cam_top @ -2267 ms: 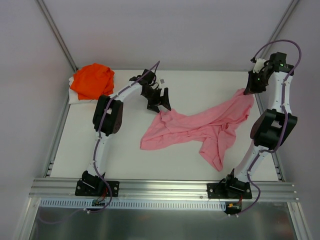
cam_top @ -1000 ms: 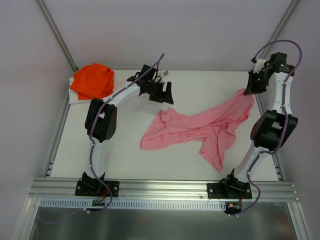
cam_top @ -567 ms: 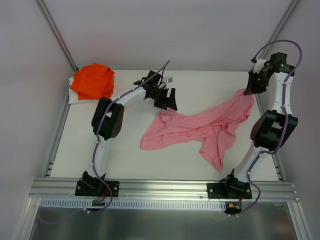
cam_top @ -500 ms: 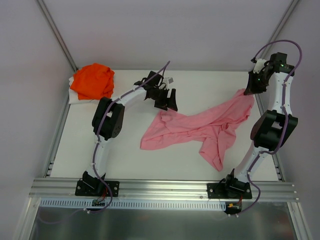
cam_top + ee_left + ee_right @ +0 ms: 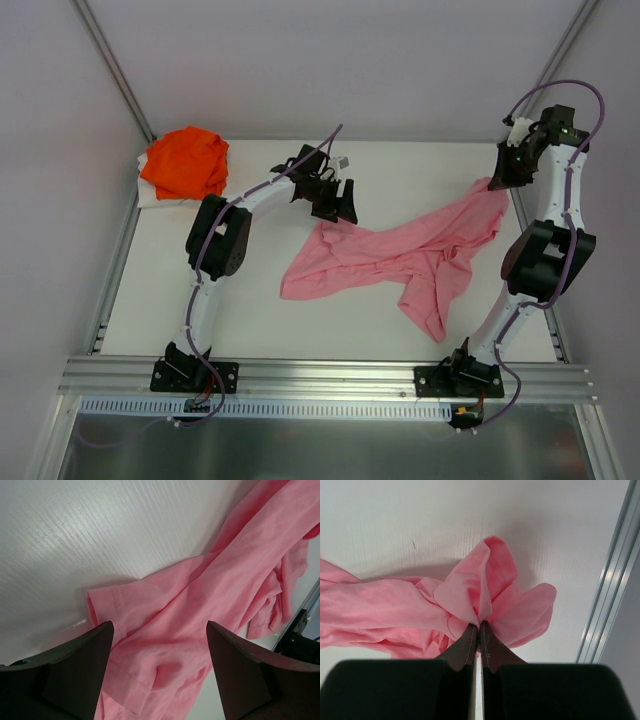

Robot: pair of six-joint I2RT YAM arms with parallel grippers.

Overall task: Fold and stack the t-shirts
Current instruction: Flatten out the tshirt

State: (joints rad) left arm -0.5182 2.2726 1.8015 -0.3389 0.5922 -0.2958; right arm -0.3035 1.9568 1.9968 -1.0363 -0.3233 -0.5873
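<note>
1. At the centre and 3 o'clock side of the worktop (image 5: 250, 300): pink t-shirt (image 5: 400, 250), unfolded and rumpled. Its long axis runs from 8 o'clock to 2 o'clock, and one loose flap trails toward 5 o'clock.
2. At the 10 o'clock corner: orange t-shirt (image 5: 185, 160), folded into a rough square on top of a white folded cloth, well apart from the pink one and from the right arm, but right beside the left arm's elbow.
3. Right end effector (image 5: 479, 626): at the 2 o'clock edge, fingers together and clamped on a bunched fold at the pink t-shirt's far right end.
4. Left end effector (image 5: 159, 630): at 12 o'clock of centre, fingers wide apart and holding nothing. It hangs over the garment's far left corner.
5. Governing relation: the free corner lies directly below the left end effector and slightly toward 6 o'clock. The left arm is much the nearer to it. A descent and pinch there would probably let the two arms stretch the shirt along its long axis.
6. Left wrist view only: a stitched hem (image 5: 106, 605) framed between the open fingers. The overhead view does not resolve it.
7. Right wrist view only: the pinch itself, which the wrist partly hides from above.
8. Overhead view only: the garment's full lie and the orange t-shirt.
9. Status, judged: orange shirt folded and stacked on the white cloth, pink one not yet folded.
</note>
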